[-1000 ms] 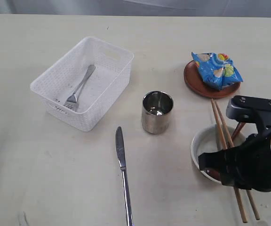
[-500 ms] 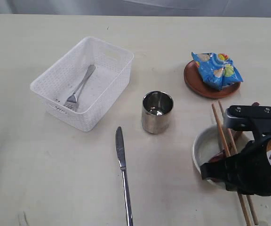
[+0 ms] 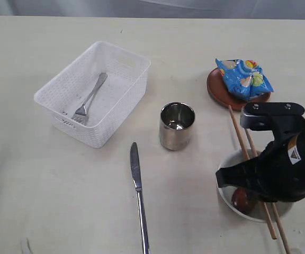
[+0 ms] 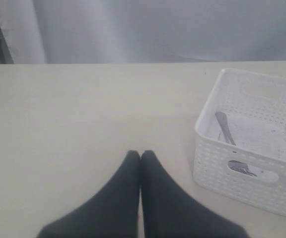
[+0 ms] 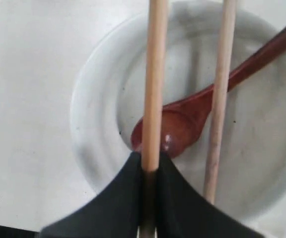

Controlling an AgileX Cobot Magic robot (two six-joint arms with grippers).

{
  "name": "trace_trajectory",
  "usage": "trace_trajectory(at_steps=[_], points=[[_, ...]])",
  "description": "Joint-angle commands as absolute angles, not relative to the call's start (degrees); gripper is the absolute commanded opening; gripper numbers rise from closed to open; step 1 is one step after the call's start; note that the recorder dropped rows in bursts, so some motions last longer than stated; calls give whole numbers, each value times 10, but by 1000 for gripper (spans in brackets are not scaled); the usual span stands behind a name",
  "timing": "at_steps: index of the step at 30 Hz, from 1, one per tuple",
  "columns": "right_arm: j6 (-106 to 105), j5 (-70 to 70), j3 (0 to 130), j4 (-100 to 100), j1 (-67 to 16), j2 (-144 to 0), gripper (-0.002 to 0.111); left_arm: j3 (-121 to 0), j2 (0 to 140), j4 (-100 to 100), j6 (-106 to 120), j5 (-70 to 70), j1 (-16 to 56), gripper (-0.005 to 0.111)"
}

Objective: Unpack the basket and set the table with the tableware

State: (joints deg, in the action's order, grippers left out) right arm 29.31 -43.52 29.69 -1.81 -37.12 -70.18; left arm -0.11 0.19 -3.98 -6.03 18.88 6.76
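Observation:
The white basket [image 3: 119,79] stands at the left with the steel fork [image 3: 90,98] inside; the left wrist view shows the basket [image 4: 252,158] and the fork [image 4: 225,129] too. The steel cup [image 3: 177,126] and the knife [image 3: 138,190] sit mid-table. My right gripper [image 5: 150,166] hangs over the whitish bowl [image 5: 91,104], shut on one chopstick [image 5: 155,74]; the second chopstick [image 5: 218,114] lies beside it, across the brown spoon [image 5: 182,129]. From outside, the right arm [image 3: 282,166] covers much of the bowl [image 3: 227,194]. My left gripper [image 4: 140,154] is shut and holds nothing, over bare table [image 4: 58,124].
A blue snack packet [image 3: 243,78] lies on the brown plate [image 3: 218,94] at the back right, close to the far tips of the chopsticks [image 3: 237,129]. The bowl sits near the table's front right edge.
The right arm has shifted away from the front edge, carrying its chopstick toward the plate. The held chopstick now reaches further back, and the spoon's head shows in the bowl.

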Motion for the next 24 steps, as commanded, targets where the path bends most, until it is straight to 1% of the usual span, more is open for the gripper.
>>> trace_trajectory(at_steps=[1,7,9,11,12,13,19,24], points=[[281,-481,301,-14,-367,-702,0,0,0,-42,-60,186,72,0],[259,-483,301,-44,-367,-702,0,0,0,-42,-60,186,72,0],[258,-481,301,-45,-367,-702,3,0,0,-42,-60,186,72,0],[258,-475,301,-45,-367,-702,21,0,0,-42,-60,186,72,0],[258,-475,301,-45,-367,-702,34,0,0,-42,-60,186,72,0],[258,-475,301,-45,-367,-702,38,0,0,-42,-60,186,72,0],[257,-482,311,-44,-367,-702,34,0,0,-42,-60,186,72,0],[240,-530,356,-37,-367,-701,35,0,0,-42,-60,186,72,0]])
